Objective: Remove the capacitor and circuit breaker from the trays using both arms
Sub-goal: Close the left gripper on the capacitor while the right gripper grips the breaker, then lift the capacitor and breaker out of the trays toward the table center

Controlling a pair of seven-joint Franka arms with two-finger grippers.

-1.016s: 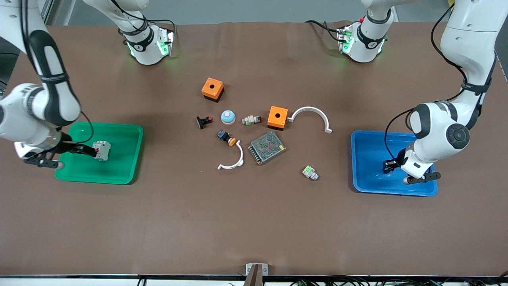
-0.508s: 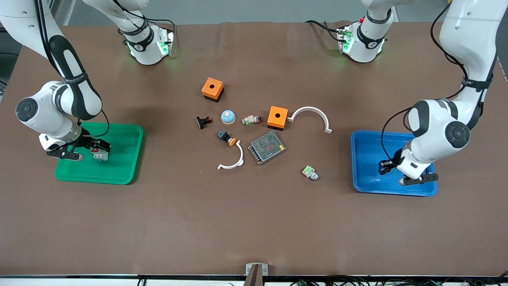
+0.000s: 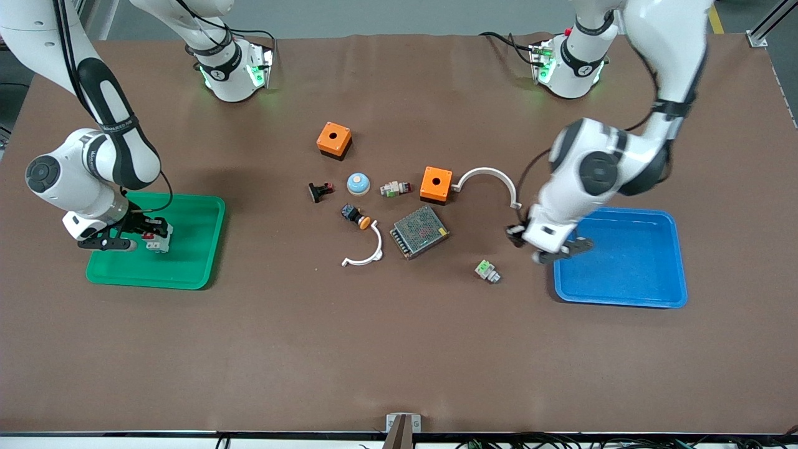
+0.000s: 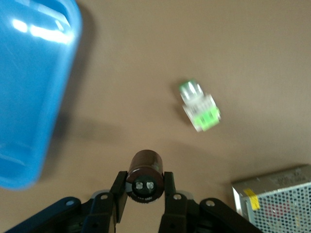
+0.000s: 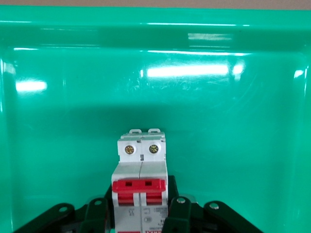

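My left gripper (image 3: 515,232) is shut on the capacitor (image 3: 512,229), a small dark cylinder. It holds it over the bare table just outside the blue tray (image 3: 623,265), toward the table's middle. In the left wrist view the capacitor (image 4: 145,174) sits between the fingers (image 4: 120,194), with the blue tray (image 4: 29,97) off to one side. My right gripper (image 3: 151,237) is shut on the breaker (image 3: 159,239), a white block with red levers, low inside the green tray (image 3: 193,249). The right wrist view shows the breaker (image 5: 140,179) against the green tray's floor (image 5: 218,107).
A small white part with a green face (image 3: 487,270) lies close to my left gripper, nearer the front camera. The mesh power supply (image 3: 419,231), a white arc (image 3: 489,178), two orange boxes (image 3: 436,184), a push-button (image 3: 356,216) and other small parts lie mid-table.
My left arm has swung out of the blue tray toward the table's middle, carrying the capacitor. My right gripper has turned and settled lower in the green tray with the breaker.
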